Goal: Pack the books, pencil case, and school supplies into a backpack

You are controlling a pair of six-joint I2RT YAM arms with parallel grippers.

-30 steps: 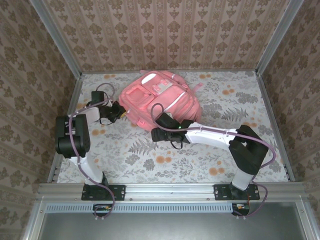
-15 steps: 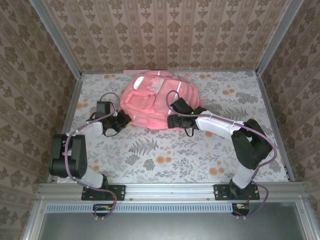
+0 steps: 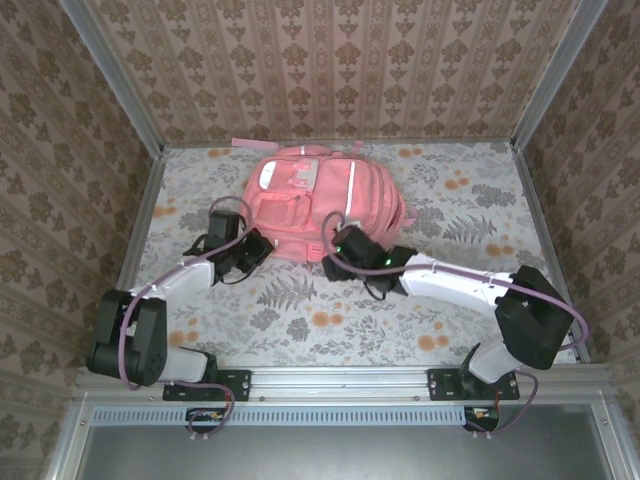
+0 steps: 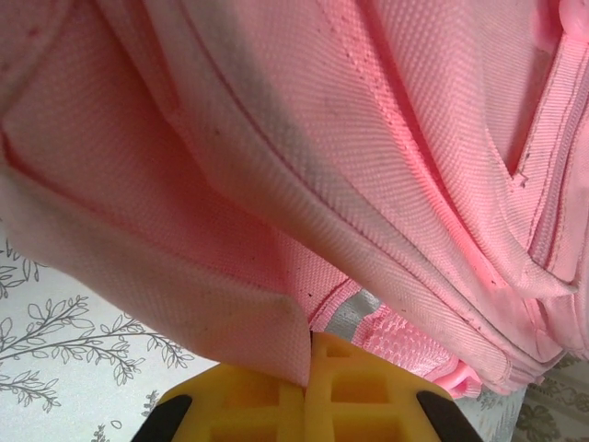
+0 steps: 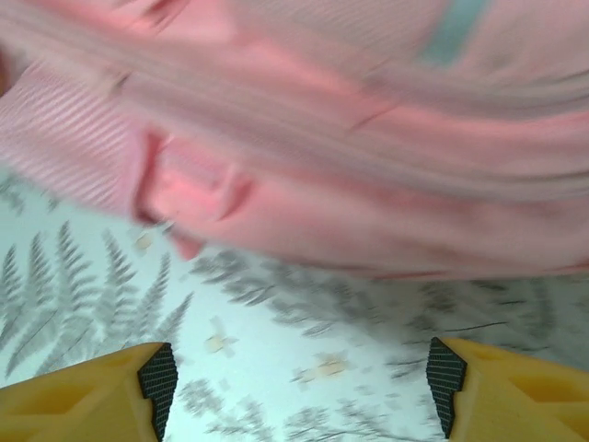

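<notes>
While your left gripper (image 3: pixel 262 243) clamps tight on the backpack's (image 3: pixel 315 195) near-left corner, backpack lying flat on the table (image 3: pixel 450 300), your right gripper (image 3: pixel 330 250) gaping, empty, just off the backpack's near edge

backpack (image 3: pixel 322 190): pink, front pockets up, pale stripe showing, near tabletop's (image 3: pixel 470 290) far edge, left of ctr
L gripper (image 3: pixel 258 247): at backpack's near-left corner, touching fabric
R gripper (image 3: pixel 329 256): just beside backpack's near edge, low over tabletop
</notes>
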